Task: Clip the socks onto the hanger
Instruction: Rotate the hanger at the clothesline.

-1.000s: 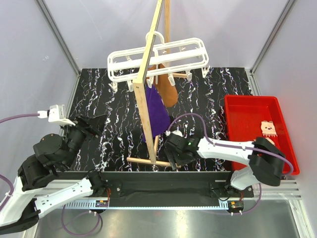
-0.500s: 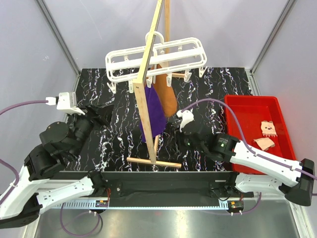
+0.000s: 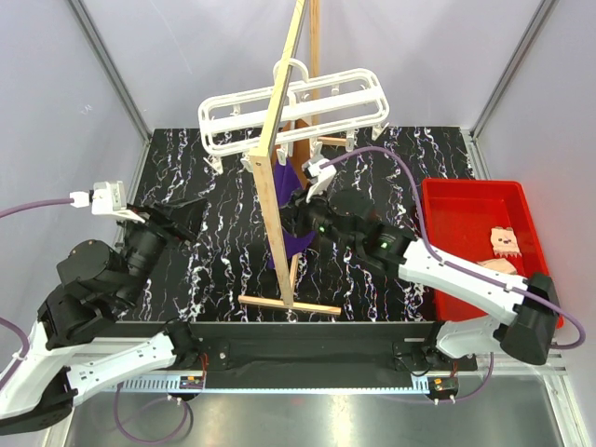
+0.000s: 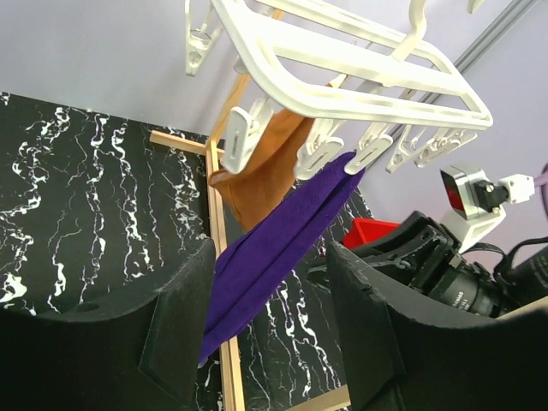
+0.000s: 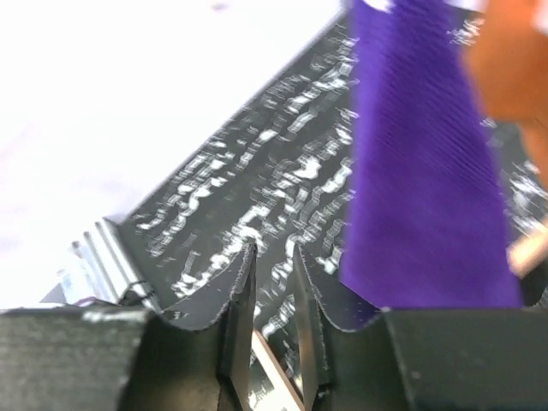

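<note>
Socks (image 3: pixel 504 242) lying in red bin (image 3: pixel 447 201) (cuff toward far edge), left jaws spread, right jaws nearly closed, empty

A pale wooden stand (image 3: pixel 279 177) rises from my black marbled bench (image 3: pixel 223 251). A purple cloth (image 4: pixel 274 257) and brown cloth (image 4: pixel 261 171) hang side by side. A red bin (image 3: pixel 456 205) sits at the right.

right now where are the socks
In the top view the socks lie in the red bin at the table's right edge, apart from both hands.
</note>
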`<control>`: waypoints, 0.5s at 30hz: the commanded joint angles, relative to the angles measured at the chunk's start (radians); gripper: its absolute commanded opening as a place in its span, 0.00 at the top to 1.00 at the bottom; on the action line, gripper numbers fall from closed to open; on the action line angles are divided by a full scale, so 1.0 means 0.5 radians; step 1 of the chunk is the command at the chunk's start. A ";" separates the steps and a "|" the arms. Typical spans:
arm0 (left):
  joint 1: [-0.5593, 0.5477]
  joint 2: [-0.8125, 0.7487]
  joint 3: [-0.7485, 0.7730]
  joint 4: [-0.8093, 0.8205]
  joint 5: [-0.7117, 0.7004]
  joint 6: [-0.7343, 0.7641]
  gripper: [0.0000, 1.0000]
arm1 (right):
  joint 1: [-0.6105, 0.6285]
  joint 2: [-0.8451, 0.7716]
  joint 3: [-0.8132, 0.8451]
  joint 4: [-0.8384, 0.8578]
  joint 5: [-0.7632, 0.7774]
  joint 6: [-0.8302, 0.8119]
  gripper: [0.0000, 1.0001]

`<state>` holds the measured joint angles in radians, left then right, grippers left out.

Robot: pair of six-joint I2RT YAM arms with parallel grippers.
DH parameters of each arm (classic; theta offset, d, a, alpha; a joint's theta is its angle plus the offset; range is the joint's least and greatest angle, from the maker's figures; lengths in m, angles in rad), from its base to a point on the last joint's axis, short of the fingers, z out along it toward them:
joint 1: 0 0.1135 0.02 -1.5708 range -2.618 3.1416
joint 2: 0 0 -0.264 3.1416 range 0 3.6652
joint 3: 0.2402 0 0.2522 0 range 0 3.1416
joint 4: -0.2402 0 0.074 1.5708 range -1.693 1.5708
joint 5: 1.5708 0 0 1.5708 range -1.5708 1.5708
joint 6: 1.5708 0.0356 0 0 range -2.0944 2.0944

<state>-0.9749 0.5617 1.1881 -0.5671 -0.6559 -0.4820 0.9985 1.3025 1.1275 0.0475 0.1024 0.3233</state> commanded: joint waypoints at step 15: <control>-0.008 -0.010 0.060 -0.013 -0.029 0.105 0.40 | -0.033 0.208 0.095 0.822 -0.122 -0.061 0.69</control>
<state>-0.9749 0.5529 1.1908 -0.6003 -0.6704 -0.4461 0.9981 1.3811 1.1244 0.3828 -0.0261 0.3126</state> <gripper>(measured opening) 0.599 0.309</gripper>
